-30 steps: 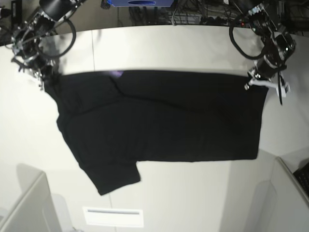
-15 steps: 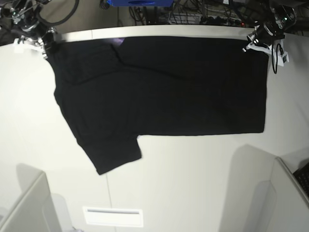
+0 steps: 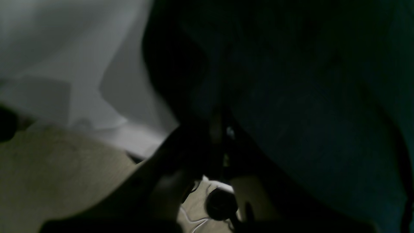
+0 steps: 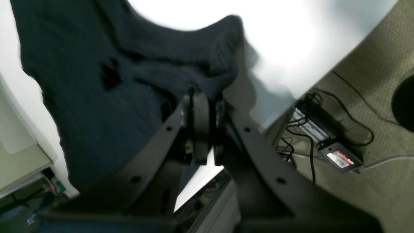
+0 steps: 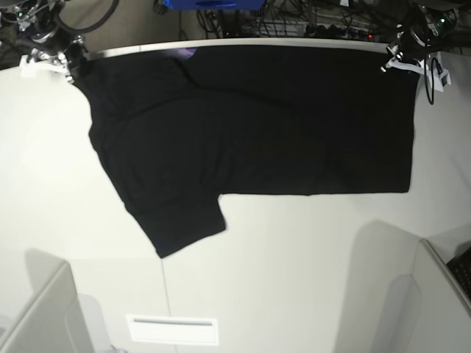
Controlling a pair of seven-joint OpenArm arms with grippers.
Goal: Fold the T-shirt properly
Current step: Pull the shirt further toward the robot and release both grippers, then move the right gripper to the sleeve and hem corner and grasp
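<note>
The black T-shirt [image 5: 250,125] lies spread flat across the far half of the white table [image 5: 294,279], one sleeve [image 5: 184,224] pointing toward the near left. A small purple patch [image 5: 184,53] shows at its far edge. My right gripper [image 5: 70,62] is shut on the shirt's far left corner; the right wrist view shows its fingers [image 4: 202,106] pinching bunched dark cloth [image 4: 129,81]. My left gripper [image 5: 401,60] is shut on the far right corner. The left wrist view is dark and blurred, with the fingers [image 3: 220,129] closed at the edge of the cloth [image 3: 307,97].
Cables and a blue object [image 5: 213,4] lie beyond the table's far edge. Grey partitions stand at the near left [image 5: 40,316] and near right [image 5: 441,294]. A white slot plate [image 5: 173,329] sits at the front. Carpet and a power brick [image 4: 336,155] lie below.
Both grippers have pulled the shirt's far edge away, up to the table's back edge. The whole shirt has slid back and slightly right, and lies flatter.
</note>
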